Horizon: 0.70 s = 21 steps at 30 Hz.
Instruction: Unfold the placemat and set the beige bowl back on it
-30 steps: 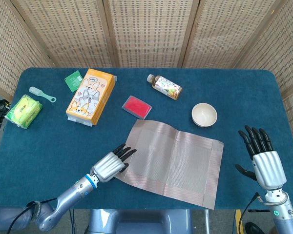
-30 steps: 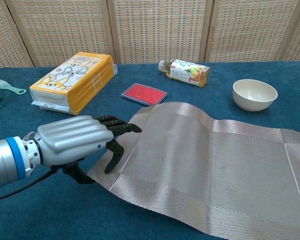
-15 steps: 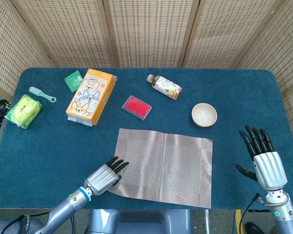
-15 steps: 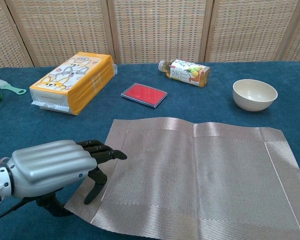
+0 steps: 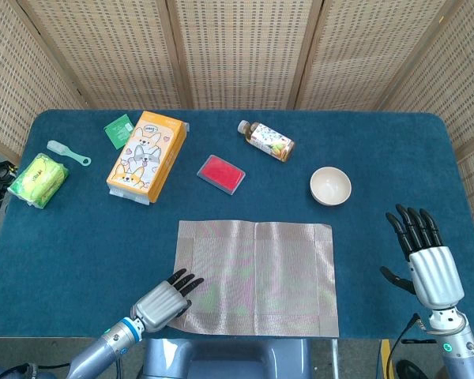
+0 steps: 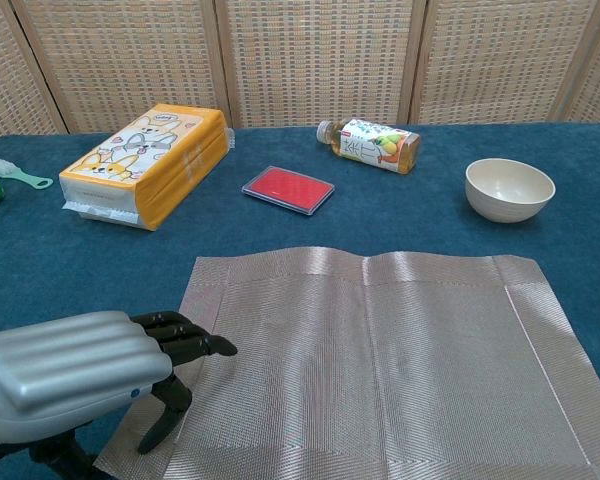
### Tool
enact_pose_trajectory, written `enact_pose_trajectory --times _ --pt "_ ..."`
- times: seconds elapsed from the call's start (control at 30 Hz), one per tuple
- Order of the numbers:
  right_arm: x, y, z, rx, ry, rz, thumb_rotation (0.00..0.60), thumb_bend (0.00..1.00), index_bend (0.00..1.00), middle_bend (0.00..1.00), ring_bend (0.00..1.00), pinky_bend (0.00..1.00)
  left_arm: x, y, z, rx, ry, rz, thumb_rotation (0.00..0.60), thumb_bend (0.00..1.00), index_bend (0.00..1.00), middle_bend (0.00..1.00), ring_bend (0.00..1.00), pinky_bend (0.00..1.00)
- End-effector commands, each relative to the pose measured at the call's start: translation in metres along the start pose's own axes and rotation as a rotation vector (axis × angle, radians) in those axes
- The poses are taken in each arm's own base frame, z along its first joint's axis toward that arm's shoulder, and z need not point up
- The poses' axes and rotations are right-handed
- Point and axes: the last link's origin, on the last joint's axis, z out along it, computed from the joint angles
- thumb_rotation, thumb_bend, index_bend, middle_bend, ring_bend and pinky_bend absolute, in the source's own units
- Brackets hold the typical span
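The woven grey placemat lies flat and unfolded near the table's front edge, with a faint crease down its middle. My left hand is at the mat's front left corner and pinches that corner between thumb and fingers. The beige bowl stands upright and empty on the blue cloth, beyond the mat's far right corner and clear of it. My right hand hovers at the front right, fingers spread and holding nothing, to the right of the mat. The chest view does not show it.
An orange tissue box, a red case and a lying bottle sit behind the mat. A green packet, a small brush and a yellow-green pack are at the far left.
The left hand has drawn the mat toward the front left. The raised fold has flattened and the mat now lies square to the table edge. The right hand has not moved.
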Motion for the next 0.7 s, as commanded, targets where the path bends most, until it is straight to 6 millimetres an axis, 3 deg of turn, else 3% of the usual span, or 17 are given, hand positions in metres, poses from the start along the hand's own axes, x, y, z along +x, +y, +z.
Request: enact_pose_trajectory --times 0.03,0.5,0.57,0.6,0.63,0.7 --pt "0.000 0.000 0.000 0.001 0.000 -0.001 0.600 0.00 0.07 0.00 0.00 0.00 -0.001 0.000 -0.002 0.003 -0.007 -0.001 0.600 0.50 0.77 0.00 0.00 0.00" --pt "-0.001 -0.001 -0.001 0.004 -0.002 -0.005 0.600 0.00 0.08 0.00 0.00 0.00 -0.003 -0.007 -0.016 0.034 -0.027 -0.006 0.600 0.50 0.77 0.00 0.00 0.00" --pt "-0.001 -0.001 0.000 0.003 -0.003 -0.007 0.600 0.00 0.08 0.00 0.00 0.00 -0.005 -0.009 -0.018 0.037 -0.049 -0.002 0.600 0.48 0.72 0.00 0.00 0.00" --pt "-0.001 -0.001 0.000 0.003 -0.003 -0.007 0.600 0.00 0.08 0.00 0.00 0.00 -0.006 -0.010 -0.018 0.035 -0.061 -0.003 0.600 0.40 0.60 0.00 0.00 0.00" --pt "-0.001 -0.001 -0.001 0.003 -0.004 -0.007 0.600 0.00 0.08 0.00 0.00 0.00 -0.006 -0.010 -0.019 0.033 -0.071 -0.006 0.600 0.26 0.39 0.00 0.00 0.00" --pt "-0.002 -0.002 -0.001 0.005 -0.005 -0.008 0.600 0.00 0.08 0.00 0.00 0.00 -0.005 -0.011 -0.020 0.025 -0.086 -0.024 0.600 0.04 0.07 0.00 0.00 0.00"
